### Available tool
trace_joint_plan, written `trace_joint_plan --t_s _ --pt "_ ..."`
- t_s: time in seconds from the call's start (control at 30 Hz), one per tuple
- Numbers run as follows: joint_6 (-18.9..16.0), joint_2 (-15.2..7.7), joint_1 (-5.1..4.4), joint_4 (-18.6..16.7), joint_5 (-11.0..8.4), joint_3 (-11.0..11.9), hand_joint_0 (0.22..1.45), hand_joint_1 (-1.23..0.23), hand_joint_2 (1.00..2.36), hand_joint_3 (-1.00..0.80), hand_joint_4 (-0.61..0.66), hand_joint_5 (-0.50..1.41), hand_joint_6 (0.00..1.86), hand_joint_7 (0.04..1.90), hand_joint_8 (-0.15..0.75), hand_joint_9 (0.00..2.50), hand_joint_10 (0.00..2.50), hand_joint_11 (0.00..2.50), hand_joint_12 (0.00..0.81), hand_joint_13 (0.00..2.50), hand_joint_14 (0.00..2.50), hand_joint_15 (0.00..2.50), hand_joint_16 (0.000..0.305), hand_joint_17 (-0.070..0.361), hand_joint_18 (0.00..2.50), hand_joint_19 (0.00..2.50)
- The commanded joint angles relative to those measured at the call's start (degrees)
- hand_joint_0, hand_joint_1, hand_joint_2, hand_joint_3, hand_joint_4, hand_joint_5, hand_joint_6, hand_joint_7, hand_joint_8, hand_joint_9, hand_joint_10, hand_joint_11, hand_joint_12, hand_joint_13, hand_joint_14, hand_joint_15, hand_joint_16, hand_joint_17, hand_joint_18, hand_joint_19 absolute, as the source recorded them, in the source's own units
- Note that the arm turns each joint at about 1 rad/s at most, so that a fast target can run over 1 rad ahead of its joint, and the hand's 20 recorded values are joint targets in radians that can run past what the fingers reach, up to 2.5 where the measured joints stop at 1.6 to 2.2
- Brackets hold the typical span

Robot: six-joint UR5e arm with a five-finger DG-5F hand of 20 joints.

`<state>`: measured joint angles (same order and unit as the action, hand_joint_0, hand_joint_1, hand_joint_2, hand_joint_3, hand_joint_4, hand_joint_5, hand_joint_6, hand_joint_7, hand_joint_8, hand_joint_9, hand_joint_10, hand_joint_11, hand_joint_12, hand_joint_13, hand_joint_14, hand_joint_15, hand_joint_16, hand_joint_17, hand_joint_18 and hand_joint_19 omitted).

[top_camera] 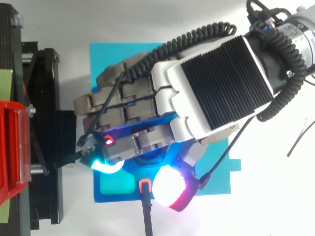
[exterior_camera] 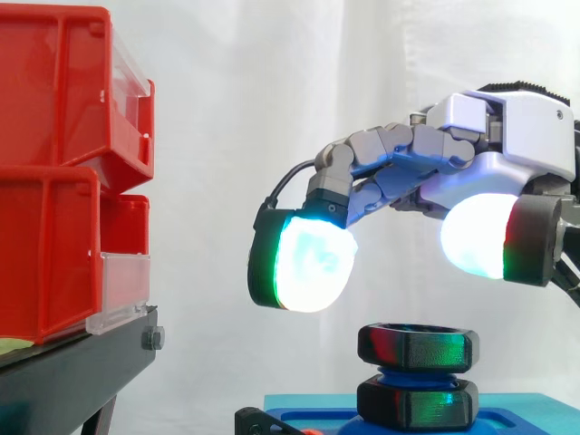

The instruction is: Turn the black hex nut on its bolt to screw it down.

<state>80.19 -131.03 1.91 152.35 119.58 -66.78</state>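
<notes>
Nut (exterior_camera: 419, 347) sits on bolt (exterior_camera: 410, 371), above second nut (exterior_camera: 417, 403), on blue base (exterior_camera: 518, 413). Hand (exterior_camera: 517, 127) hovers just over nut, not touching it, fingers loosely spread, grasping nothing. Pads (exterior_camera: 308, 263) glow cyan-white. Red bins (exterior_camera: 54, 181) on black stand (exterior_camera: 72, 372) at left. White curtain (exterior_camera: 272, 91) behind.

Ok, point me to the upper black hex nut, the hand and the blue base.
upper black hex nut (exterior_camera: 418, 348): side view, on its front face.
hand (exterior_camera: 507, 127): side view, on the white housing behind its fingers.
blue base (exterior_camera: 521, 412): side view, on its bare right part.
</notes>
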Motion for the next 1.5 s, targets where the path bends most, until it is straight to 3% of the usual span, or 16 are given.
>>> trace_joint_plan --t_s 0.0,0.37,0.8,1.47 --pt "0.1 0.0 -0.76 1.2 -0.31 0.0 0.49 -0.40 1.00 -0.50 0.28 -0.12 0.50 0.88 0.274 0.55 0.01 0.28 0.323 0.50 0.01 0.18 0.056 0.127 0.51 0.59" --pt "0.3 0.0 -1.29 1.3 -1.80 0.0 0.49 -0.39 1.00 -0.50 0.28 -0.12 0.50 0.89 0.274 0.55 0.01 0.27 0.324 0.49 0.01 0.19 0.056 0.126 0.51 0.59" --pt "2.3 0.0 -0.76 1.8 -1.80 -0.1 0.50 -0.34 1.00 -0.50 0.32 -0.07 0.50 0.98 0.272 0.55 0.01 0.24 0.320 0.43 0.01 0.15 0.055 0.125 0.39 0.54" --pt "2.9 0.0 -0.94 1.2 -1.80 -1.4 0.50 -0.33 1.00 -0.50 0.32 -0.02 0.50 1.05 0.280 0.63 0.01 0.22 0.319 0.43 0.01 0.15 0.054 0.122 0.38 0.54"
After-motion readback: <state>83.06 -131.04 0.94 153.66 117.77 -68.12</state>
